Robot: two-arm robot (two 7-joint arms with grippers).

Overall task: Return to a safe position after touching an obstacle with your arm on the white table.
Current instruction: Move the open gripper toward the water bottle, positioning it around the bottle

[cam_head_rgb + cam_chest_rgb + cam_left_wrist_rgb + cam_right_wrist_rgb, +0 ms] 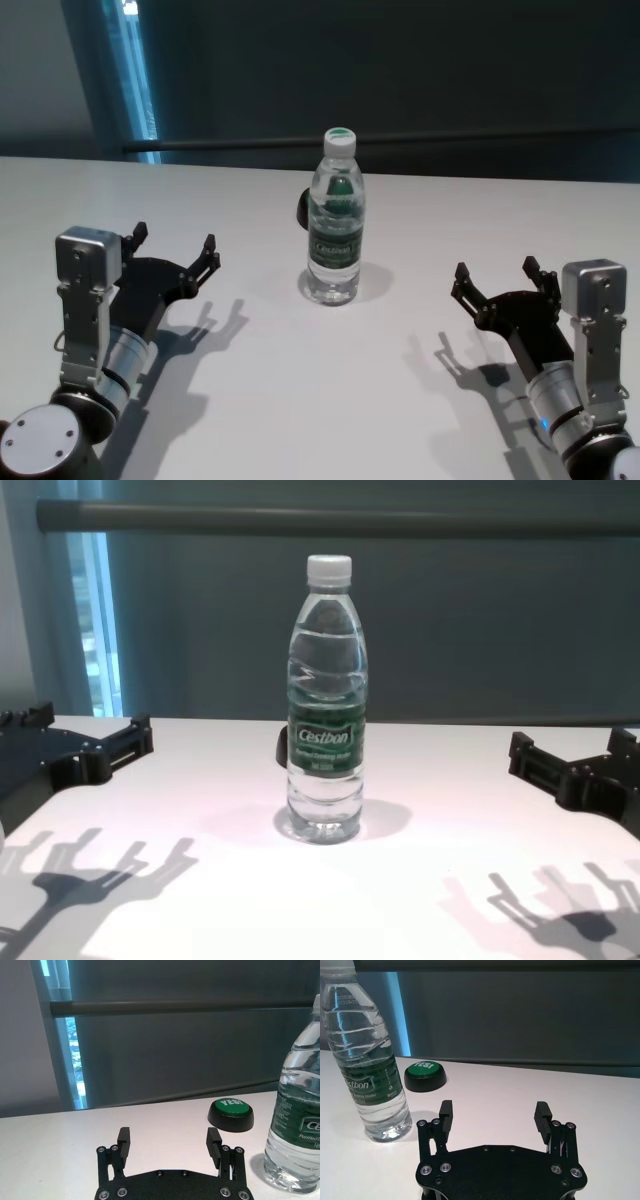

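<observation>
Bottle (324, 700) labelled "Cestbon" upright on table (300, 420), left claw (177, 246), right claw (494, 280) both agape.

black screw-studded gripper plates, ribbed black jaws, silver boxy wrist housings, grey arm joints

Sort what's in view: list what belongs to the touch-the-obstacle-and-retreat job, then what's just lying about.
Job: water bottle, upright on the white table; left gripper and right gripper, both open, clear of it on either side.

Lying about: green button behind the bottle.
</observation>
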